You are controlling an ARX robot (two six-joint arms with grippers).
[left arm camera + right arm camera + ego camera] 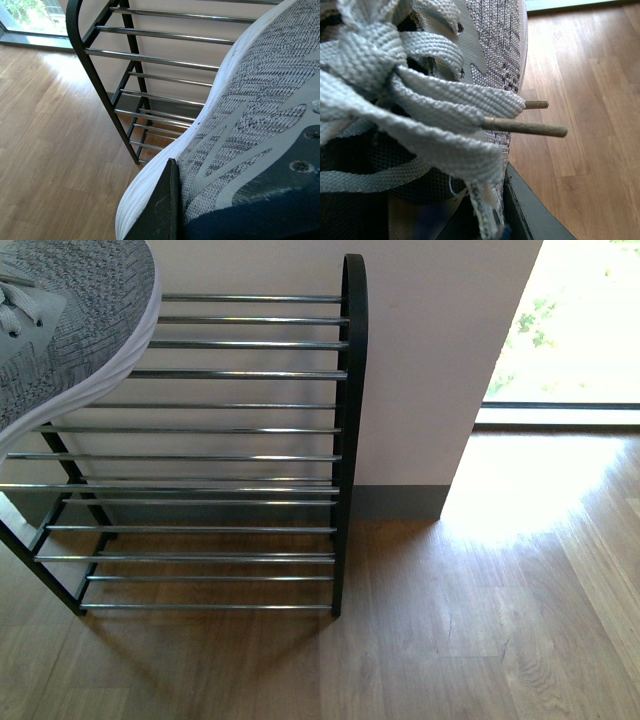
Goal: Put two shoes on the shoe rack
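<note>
a pale wooden floor fills the lower part of the front view, bright where light comes in from the window on the right, and a white wall stands behind the shoe rack – black frame, chrome rods in tiers, its right end post near the middle of the view. a grey knit sneaker with a thick white sole is at the top left of the front view, its front part overlapping the left end of the upper rods; whether it touches them i cannot tell. in the left wrist view the left gripper is clamped on this sneaker, one dark finger pressed against the white sole edge, with the rack beyond. the right wrist view is crowded by a knit upper and light grey laces – only one dark finger of the right gripper shows just beside them, so i cannot tell how its jaws stand. two brown lace tips stick out over the floor
</note>
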